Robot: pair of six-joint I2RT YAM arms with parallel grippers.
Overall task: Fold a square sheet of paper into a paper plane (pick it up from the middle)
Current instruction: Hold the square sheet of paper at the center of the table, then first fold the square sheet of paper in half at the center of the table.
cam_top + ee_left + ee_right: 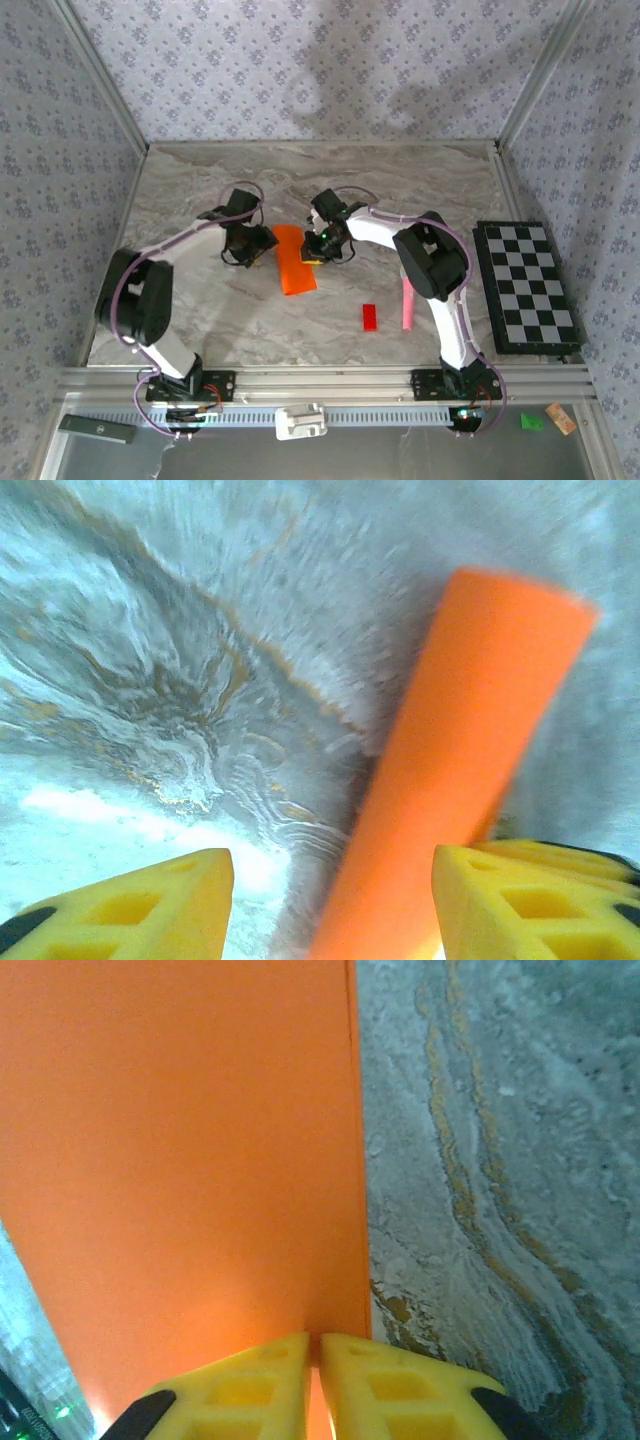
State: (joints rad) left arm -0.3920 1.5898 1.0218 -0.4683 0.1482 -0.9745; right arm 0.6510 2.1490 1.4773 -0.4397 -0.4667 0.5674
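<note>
Paper (295,265) on table (250,330).
One side pressed down under right fingers (295,1360); other side not yet between left fingers (180,890), spread wide.

Grey marble tabletop (200,200) w/ tan veins. Orange paper (293,262), folded to narrow strip, lies approx. centre. Small red block (370,317) nearer front; pink mic (408,310) just right of it, not touching. B/w checkerboard (527,285) at right edge, well apart

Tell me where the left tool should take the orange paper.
Take the paper by its left long edge, from the left: that thin edge is not yet between the open fingers of the left tool; the right tool presses on the paper near the opposite edge.
</note>
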